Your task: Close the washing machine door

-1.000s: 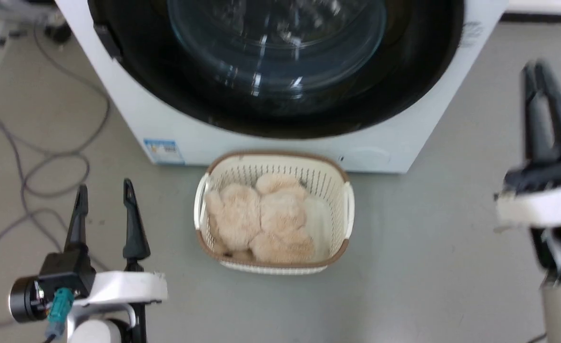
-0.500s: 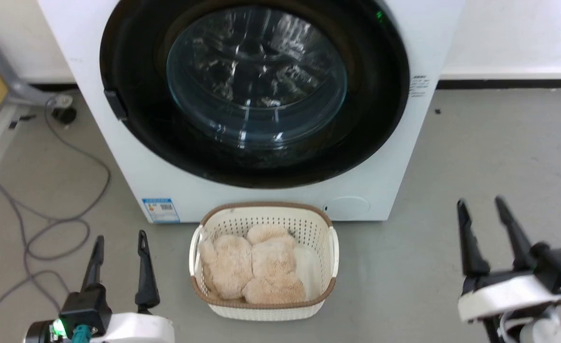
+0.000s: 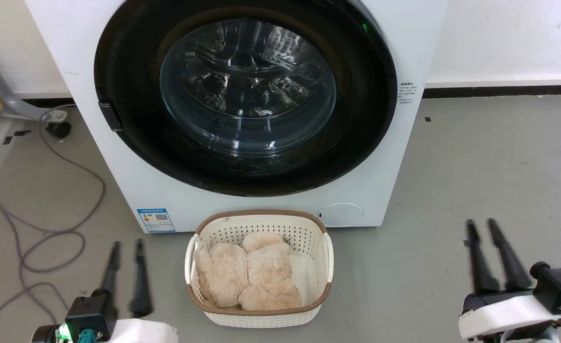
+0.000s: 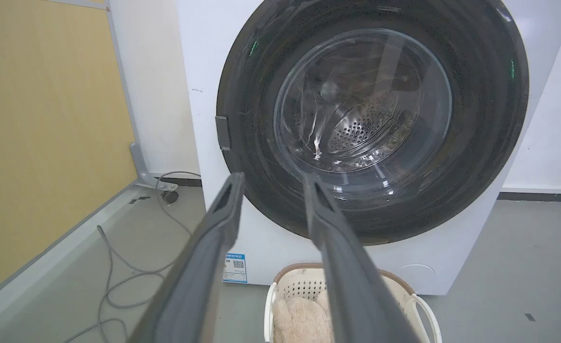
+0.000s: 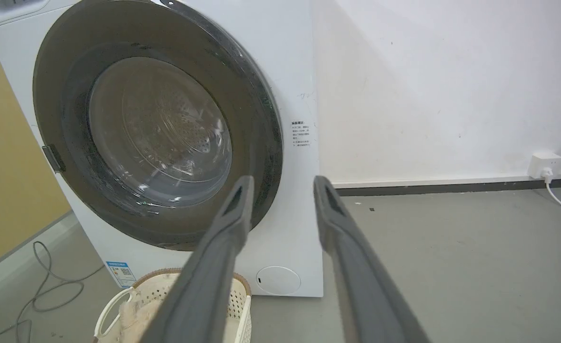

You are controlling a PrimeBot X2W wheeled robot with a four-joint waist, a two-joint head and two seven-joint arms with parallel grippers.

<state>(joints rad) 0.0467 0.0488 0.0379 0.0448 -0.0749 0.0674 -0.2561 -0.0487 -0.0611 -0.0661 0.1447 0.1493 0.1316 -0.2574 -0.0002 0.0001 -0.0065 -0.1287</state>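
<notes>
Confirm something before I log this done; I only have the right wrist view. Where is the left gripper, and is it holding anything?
Observer: The left gripper hangs over the floor left of the basket, open and empty.
Operator: What's in the basket?
Observer: Fluffy beige plush covers most of its bottom.
Operator: And my own gripper, seen from the head?
Observer: The right gripper hangs open over the floor right of the basket, apart from the door.

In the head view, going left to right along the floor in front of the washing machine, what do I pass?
left gripper → cream laundry basket → right gripper
</notes>
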